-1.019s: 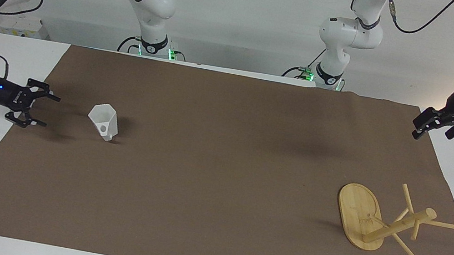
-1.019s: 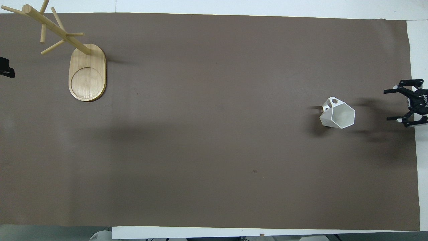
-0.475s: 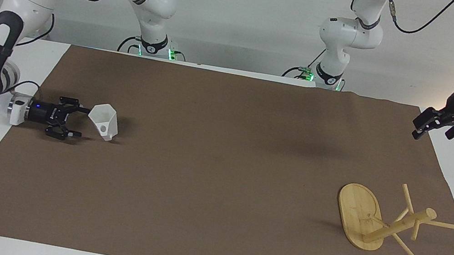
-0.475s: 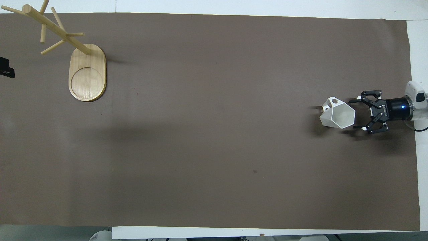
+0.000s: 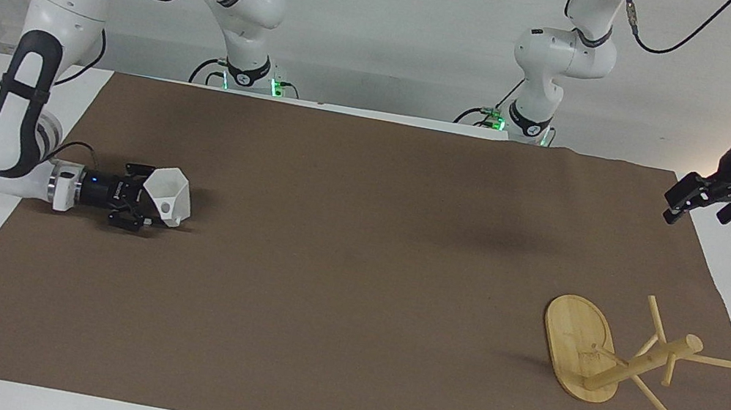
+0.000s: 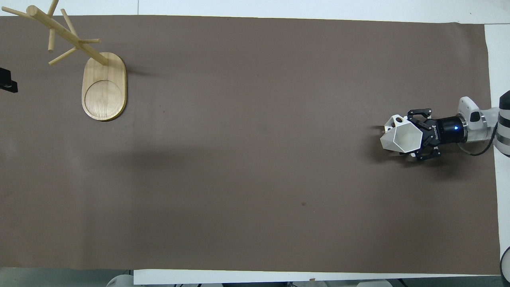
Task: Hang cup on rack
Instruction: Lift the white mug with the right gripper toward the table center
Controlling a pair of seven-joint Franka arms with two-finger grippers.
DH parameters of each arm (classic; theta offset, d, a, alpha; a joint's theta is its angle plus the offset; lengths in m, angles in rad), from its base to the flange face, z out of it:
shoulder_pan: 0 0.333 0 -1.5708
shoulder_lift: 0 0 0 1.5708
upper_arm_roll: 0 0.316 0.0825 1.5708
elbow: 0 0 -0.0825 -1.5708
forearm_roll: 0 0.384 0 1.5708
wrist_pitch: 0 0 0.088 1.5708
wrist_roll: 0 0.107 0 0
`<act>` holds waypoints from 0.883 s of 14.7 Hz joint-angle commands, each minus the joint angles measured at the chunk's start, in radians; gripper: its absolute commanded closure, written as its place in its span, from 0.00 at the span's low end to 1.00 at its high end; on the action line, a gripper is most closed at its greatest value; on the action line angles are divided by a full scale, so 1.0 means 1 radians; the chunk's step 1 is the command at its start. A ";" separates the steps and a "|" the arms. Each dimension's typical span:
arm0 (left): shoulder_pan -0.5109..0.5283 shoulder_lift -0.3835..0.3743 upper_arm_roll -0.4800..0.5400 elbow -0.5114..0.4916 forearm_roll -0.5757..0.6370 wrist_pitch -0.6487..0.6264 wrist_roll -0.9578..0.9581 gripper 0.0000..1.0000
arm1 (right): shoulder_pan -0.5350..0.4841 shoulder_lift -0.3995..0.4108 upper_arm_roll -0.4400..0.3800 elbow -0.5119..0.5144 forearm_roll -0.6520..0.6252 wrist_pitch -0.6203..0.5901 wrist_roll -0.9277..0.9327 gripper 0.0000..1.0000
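Right gripper [image 5: 143,201] low at right arm's end of brown mat [image 5: 336,378], fingers apart around white hexagonal cup [image 5: 167,196], fingertips partly hidden by cup, contact unclear; a second ago gripper stood well clear of cup; left gripper [image 5: 679,204] waits raised over mat corner, mostly cut off overhead, open; bamboo mug rack [image 5: 590,350] upright, farther from robots, unmoved.

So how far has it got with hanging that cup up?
Barely begun. Nothing is hung yet: the cup sits on the brown mat at the right arm's end, and the rack stands bare at the left arm's end. In hand: the right pincer, open, is around the cup's sides. The left pincer waits in the air. Left: grip, lift, carry, hook on a peg.
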State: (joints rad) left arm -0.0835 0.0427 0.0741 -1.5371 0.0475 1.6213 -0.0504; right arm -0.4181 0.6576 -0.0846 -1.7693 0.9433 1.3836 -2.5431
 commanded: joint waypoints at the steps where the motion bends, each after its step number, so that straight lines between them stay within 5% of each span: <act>1: 0.007 -0.023 -0.002 -0.029 -0.008 0.011 -0.003 0.00 | 0.004 -0.046 0.003 -0.082 0.023 0.015 -0.028 0.00; 8: 0.005 -0.023 -0.002 -0.029 -0.008 0.011 -0.003 0.00 | 0.036 -0.079 0.003 -0.131 0.025 0.023 -0.022 0.06; 11: 0.007 -0.023 -0.002 -0.029 -0.008 0.011 -0.003 0.00 | 0.048 -0.079 0.002 -0.125 0.038 0.025 -0.014 0.63; 13: 0.007 -0.023 -0.002 -0.029 -0.008 0.011 -0.003 0.00 | 0.051 -0.079 0.003 -0.125 0.046 0.026 0.004 0.74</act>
State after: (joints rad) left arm -0.0835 0.0427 0.0741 -1.5371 0.0475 1.6213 -0.0504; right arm -0.3660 0.6035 -0.0833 -1.8626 0.9613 1.3917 -2.5493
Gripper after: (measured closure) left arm 0.000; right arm 0.225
